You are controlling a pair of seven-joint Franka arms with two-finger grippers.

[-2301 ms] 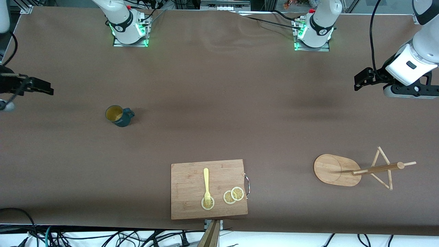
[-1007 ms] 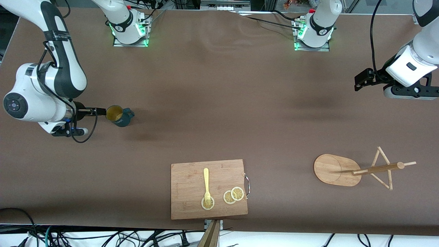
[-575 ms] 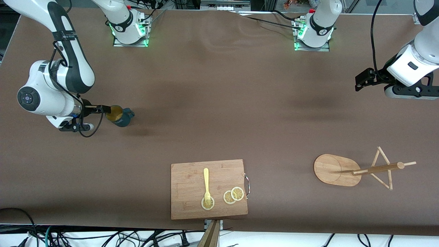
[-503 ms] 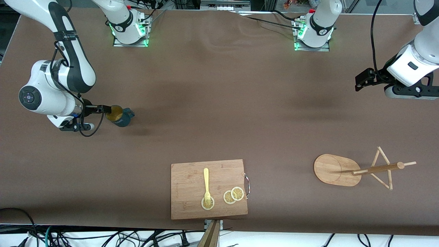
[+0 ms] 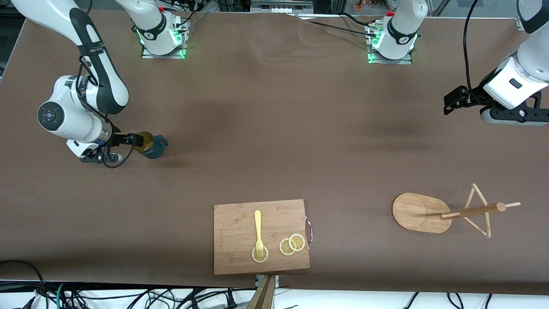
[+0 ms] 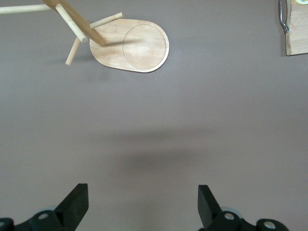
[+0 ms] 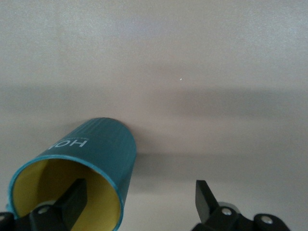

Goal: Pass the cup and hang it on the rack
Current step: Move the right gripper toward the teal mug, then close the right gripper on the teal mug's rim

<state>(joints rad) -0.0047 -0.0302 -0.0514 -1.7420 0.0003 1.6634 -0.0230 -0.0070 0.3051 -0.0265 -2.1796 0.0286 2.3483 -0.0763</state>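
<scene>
Now, key relation: your right end effector [image 5: 136,139] sat at the cup [image 5: 149,145] at mid-left of the frame, fingers spread, one finger [image 7: 72,199] inside the yellow mouth and the other outside the wall, rim not yet pinched.
Cup: upright on the tabletop [image 5: 266,128], handle pointing away from that end effector.
Left end effector [image 6: 143,204]: released, waiting at the frame's right edge.
Rack [image 5: 446,212]: lower right, well apart from the cup.
Room: you had bare tabletop around the cup.

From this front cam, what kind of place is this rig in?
Likely a robotics lab bench: bolted-down arm bases with green lights, loose cables at the table edge, and staged props, a cup, a rack, a cutting board.
</scene>
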